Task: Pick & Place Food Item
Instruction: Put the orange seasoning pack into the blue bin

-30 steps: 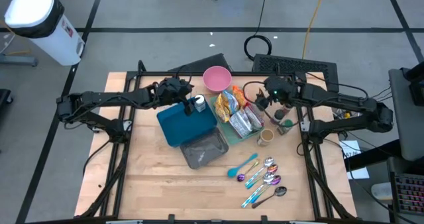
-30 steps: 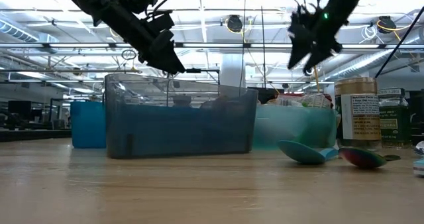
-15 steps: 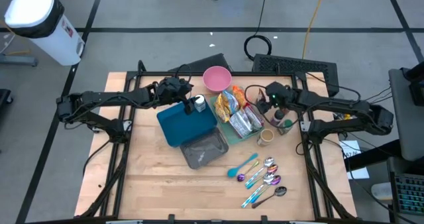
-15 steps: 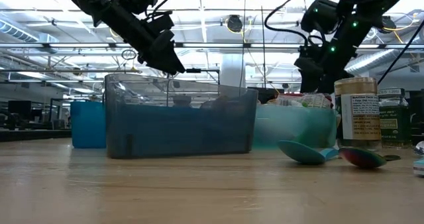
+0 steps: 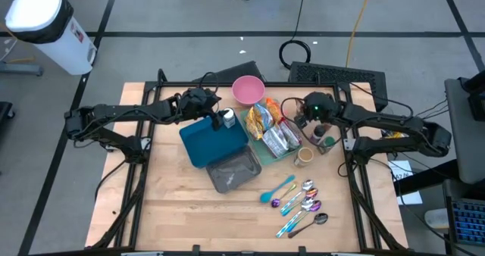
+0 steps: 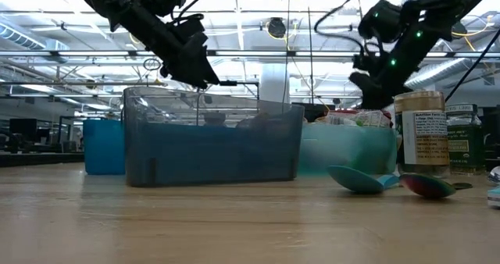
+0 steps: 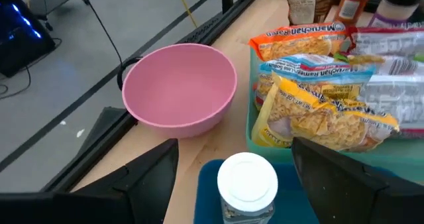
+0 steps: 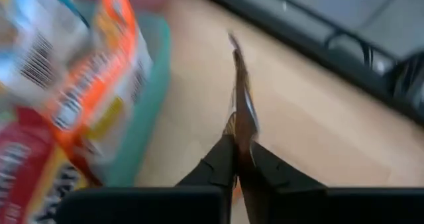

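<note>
Right wrist view is showing the right gripper [image 8: 240, 159] clenching on a thin packet [image 8: 240, 111], its two dark fingers [image 8: 218, 164] pinching the packet's near end so that only its edge is showing; the packet's long axis is running straight out ahead of the fingertips, its free end pointing toward twelve o'clock in that picture, over bare wood of the table [image 8: 311, 131]. Seen from above, the right gripper [image 5: 297, 120] is hanging at the three o'clock side of the teal tray [image 5: 267, 151], which is holding noodle packets [image 5: 261, 118] and silvery packets [image 5: 282, 138]; the held packet itself is too small to make out there. Just beyond, toward three o'clock, spice jars [image 5: 324, 137] are standing, and a lidded jar [image 5: 305, 156] is sitting near the tray's five o'clock corner. The left gripper [image 5: 216, 113] is hovering with its fingers spread wide and gripping nothing, a white-capped bottle [image 7: 246, 184] standing upright between them over the blue bin [image 5: 212, 141]. At twelve o'clock from the tray a pink bowl [image 5: 248, 89] is resting upright. A grey clear container [image 5: 233, 170] is lying at six o'clock from the blue bin, and coloured spoons [image 5: 301, 203] are lying farther toward five o'clock.
</note>
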Available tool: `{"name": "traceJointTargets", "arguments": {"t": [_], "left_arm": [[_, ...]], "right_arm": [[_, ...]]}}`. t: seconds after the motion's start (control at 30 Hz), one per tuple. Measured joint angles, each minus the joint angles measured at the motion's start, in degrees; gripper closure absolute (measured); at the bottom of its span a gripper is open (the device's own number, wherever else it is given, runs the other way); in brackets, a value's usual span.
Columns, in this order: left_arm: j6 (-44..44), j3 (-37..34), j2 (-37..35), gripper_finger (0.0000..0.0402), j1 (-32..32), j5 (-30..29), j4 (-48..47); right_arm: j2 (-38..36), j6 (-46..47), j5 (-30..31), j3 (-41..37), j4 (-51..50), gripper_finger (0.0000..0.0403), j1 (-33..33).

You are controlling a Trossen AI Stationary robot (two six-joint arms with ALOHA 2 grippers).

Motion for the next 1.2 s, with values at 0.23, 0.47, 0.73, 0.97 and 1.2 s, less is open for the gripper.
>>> {"name": "traceJointTargets", "arguments": {"t": [0.23, 0.47, 0.73, 0.97, 1.2], "left_arm": [[-0.23, 0.00, -0.02, 0.0105, 0.00, 0.00, 5.88], [-0.04, -0.02, -0.02, 0.0105, 0.00, 0.07, 16.43], [-0.11, -0.02, -0.04, 0.0105, -1.14, 7.67, 23.76], [1.94, 0.00, 1.58, 0.0105, -4.10, 8.00, 29.30], [3.02, 1.88, 7.86, 0.0105, -6.90, 11.99, 32.32]], "right_arm": [[-6.29, -5.68, -0.11, 1.46, 5.84, 0.0401, 1.21], [-9.59, -11.61, -0.39, 1.49, 14.09, 0.0402, 8.24], [-7.05, -11.61, -5.57, 1.47, 20.52, 0.0402, 16.62], [-0.46, -10.06, -9.42, 0.33, 30.17, 0.0403, 20.12], [2.96, -9.62, -15.60, 0.33, 38.00, 0.0403, 20.84]]}}
